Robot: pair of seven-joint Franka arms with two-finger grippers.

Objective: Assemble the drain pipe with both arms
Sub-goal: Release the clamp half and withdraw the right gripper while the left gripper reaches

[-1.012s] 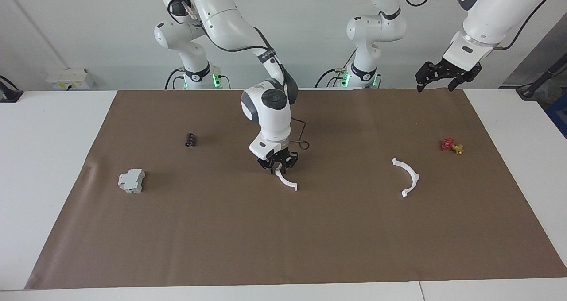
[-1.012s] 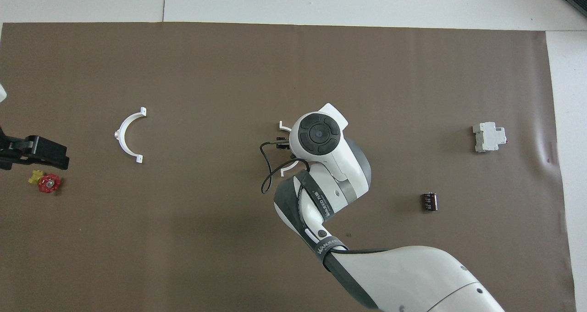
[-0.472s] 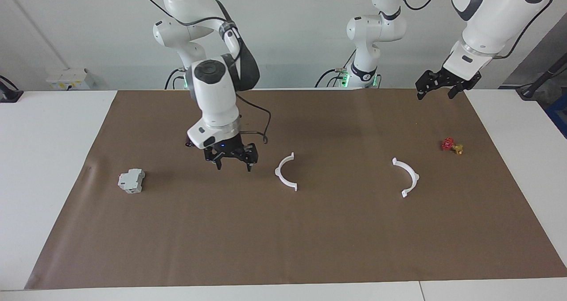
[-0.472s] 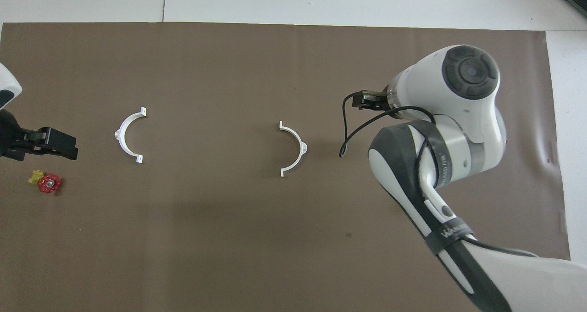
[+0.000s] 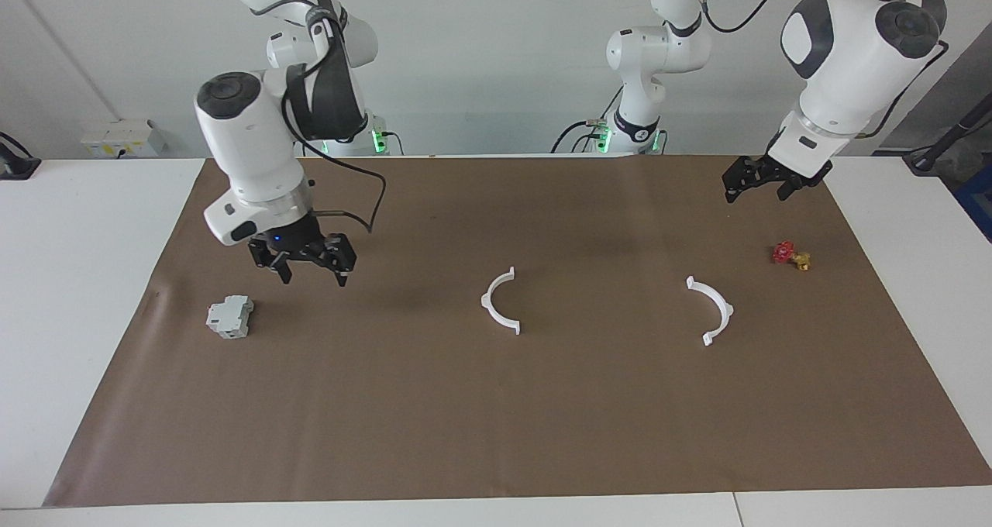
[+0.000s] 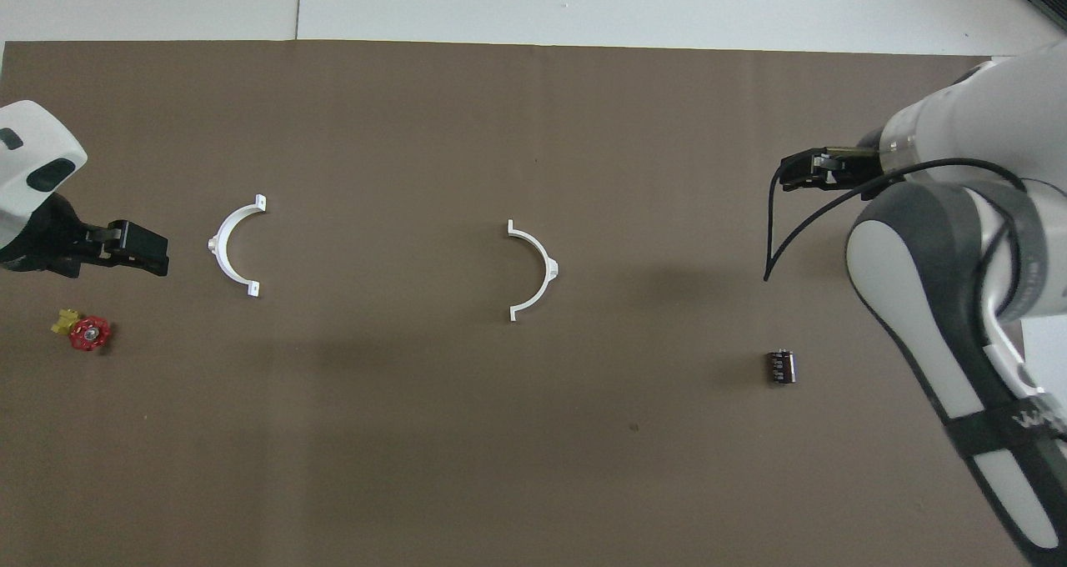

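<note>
The drain pipe lies as two white half-rings flat on the brown mat, apart, with their open sides facing each other. One half-ring [image 5: 500, 301] [image 6: 534, 270] is at the mat's middle. The other half-ring [image 5: 712, 311] [image 6: 228, 246] lies toward the left arm's end. My right gripper [image 5: 311, 277] hangs open and empty over the mat beside the grey block, well away from the middle half-ring. My left gripper [image 5: 753, 194] [image 6: 142, 248] hangs open and empty over the mat at its own end, between the red valve and the nearby half-ring.
A grey-white boxy block [image 5: 230, 316] sits near the right arm's end; the right arm hides it from overhead. A small black cylinder [image 6: 781, 365] lies nearer the robots than the block. A red and yellow valve [image 5: 790, 255] [image 6: 83, 331] lies at the left arm's end.
The right gripper let go of the middle half-ring, rose and swung away toward its own end of the table. The left gripper came down a little and in over the mat.
</note>
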